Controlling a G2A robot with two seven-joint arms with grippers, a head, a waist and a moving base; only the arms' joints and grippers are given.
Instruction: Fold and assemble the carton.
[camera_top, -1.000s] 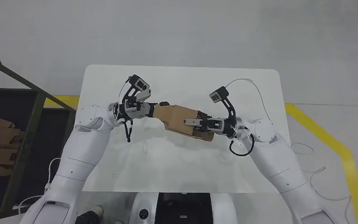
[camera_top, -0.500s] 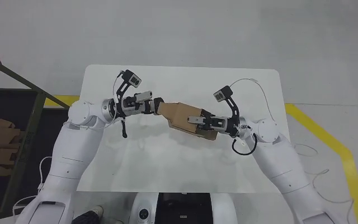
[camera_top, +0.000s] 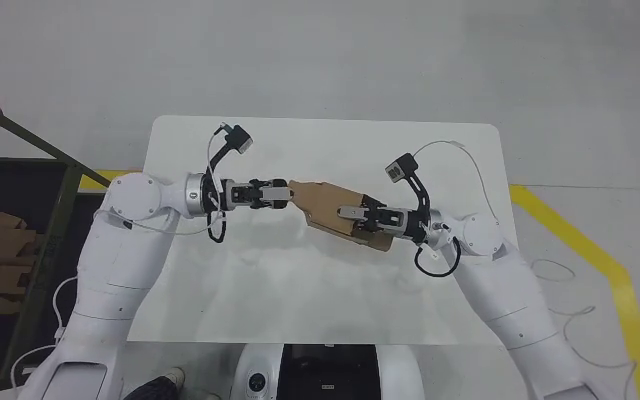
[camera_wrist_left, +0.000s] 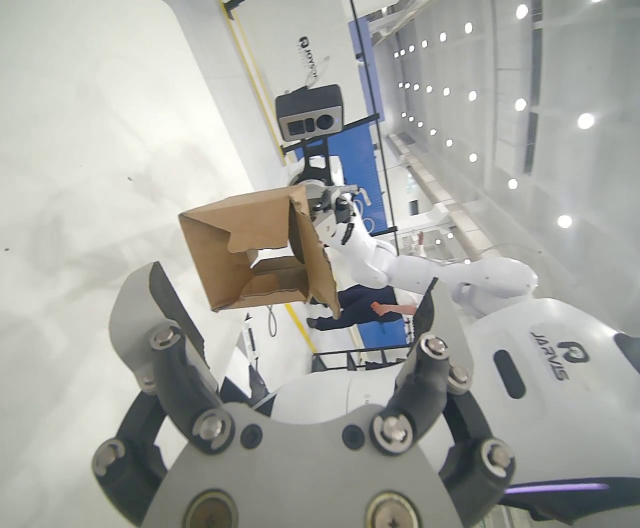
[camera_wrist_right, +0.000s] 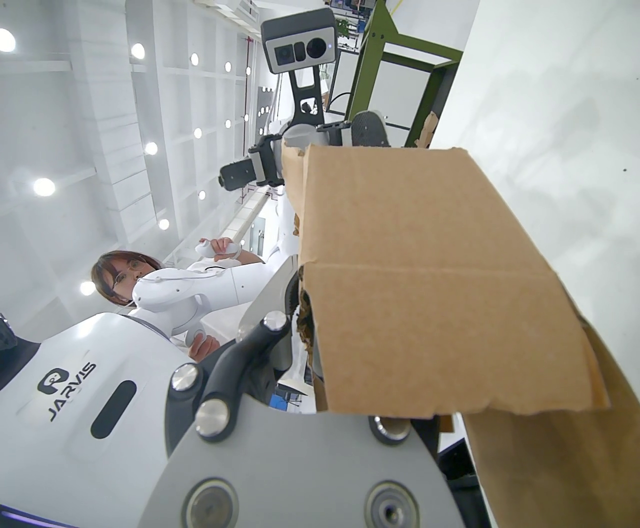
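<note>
Cardboard carton (camera_top: 318, 203) runs crosswise, open end apparently facing robot's left.

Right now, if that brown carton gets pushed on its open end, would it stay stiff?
Probably not: the carton is thin cardboard, open-ended with loose flaps, so it would likely buckle. It seems light, since the right end effector holds it by one end. Its ragged edges suggest it tears easily.

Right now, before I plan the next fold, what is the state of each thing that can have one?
carton, half formed, one end open with loose flaps, held up off the table.
left claw, open, facing the carton's open end, not gripping it.
right claw, shut on the carton.
</note>
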